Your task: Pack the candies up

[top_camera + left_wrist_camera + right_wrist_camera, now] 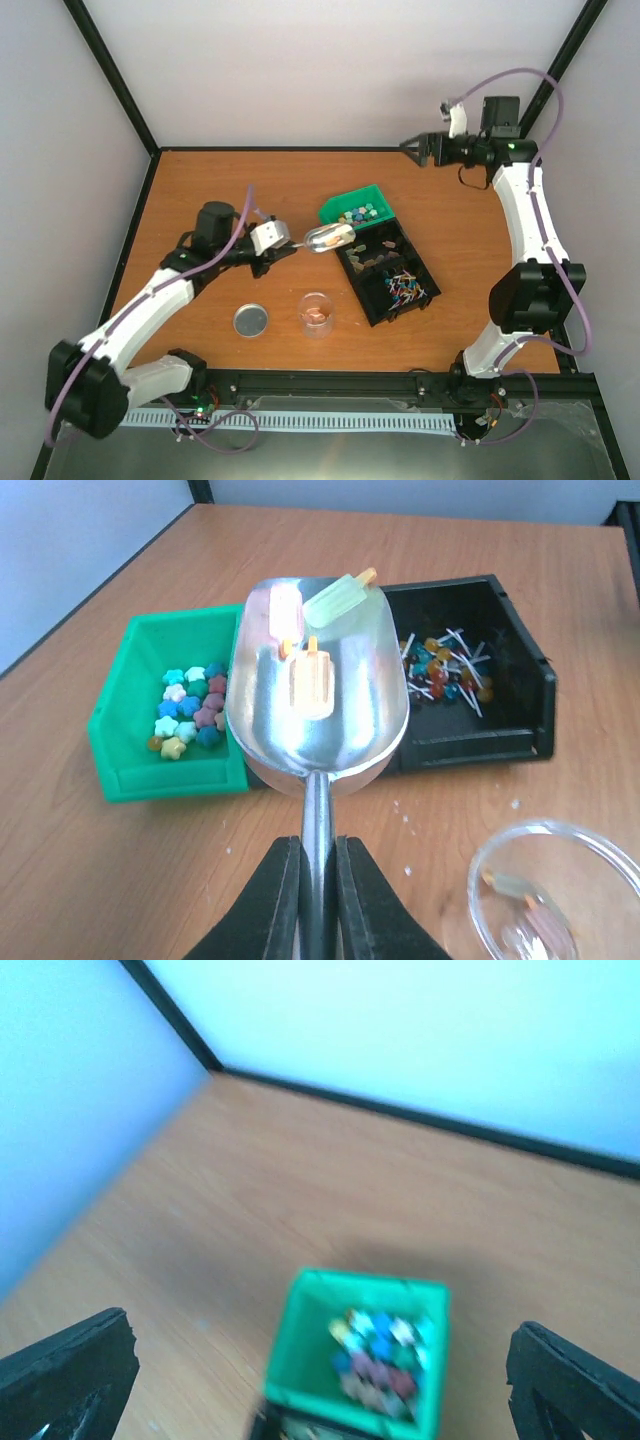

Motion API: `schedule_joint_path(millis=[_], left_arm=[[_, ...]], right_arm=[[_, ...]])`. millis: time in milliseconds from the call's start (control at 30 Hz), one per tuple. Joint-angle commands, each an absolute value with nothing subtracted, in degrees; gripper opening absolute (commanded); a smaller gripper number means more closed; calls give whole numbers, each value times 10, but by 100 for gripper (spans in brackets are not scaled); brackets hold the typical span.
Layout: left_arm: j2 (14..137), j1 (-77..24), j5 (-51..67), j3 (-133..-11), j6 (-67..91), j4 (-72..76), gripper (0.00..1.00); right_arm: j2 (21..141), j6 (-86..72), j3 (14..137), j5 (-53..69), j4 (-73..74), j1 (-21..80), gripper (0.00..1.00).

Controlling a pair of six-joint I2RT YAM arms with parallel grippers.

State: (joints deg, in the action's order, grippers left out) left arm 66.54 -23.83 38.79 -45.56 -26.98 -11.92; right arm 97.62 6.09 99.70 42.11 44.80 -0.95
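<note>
So: wooden table [200, 190], black bin [530, 695] around the middle, green bin [135, 780] right up against its far end. My left gripper [318, 880] is clamped on the handle of a metal scoop [320, 740] carrying three popsicle-shaped pieces. My right gripper [410, 148] hangs over the far right corner, jaws wide apart. The candies [190, 705], little colourful stars, sit in the green bin.

Your left gripper [318, 852] clamps a shiny metal scoop [335, 742] by its handle; three pastel ice-lolly-shaped sweets [310, 683] lie inside.
</note>
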Motion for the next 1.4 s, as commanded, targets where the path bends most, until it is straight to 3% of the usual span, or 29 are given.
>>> schedule_joint_path(millis=[0, 400, 633, 900, 1367], left_arm=[[554, -215, 421, -450, -377, -313, 1], [304, -209, 436, -418, -433, -578, 1], [262, -208, 448, -418, -490, -647, 1], [328, -208, 414, -455, -578, -716, 1], [328, -208, 396, -443, -507, -683, 1]], right_arm=[[977, -121, 1050, 542, 342, 25, 100], [1042, -543, 1096, 486, 6, 236, 100], [1145, -614, 1279, 394, 20, 327, 100], [1184, -667, 1327, 335, 41, 378, 100], [1201, -714, 1361, 304, 89, 389, 100]])
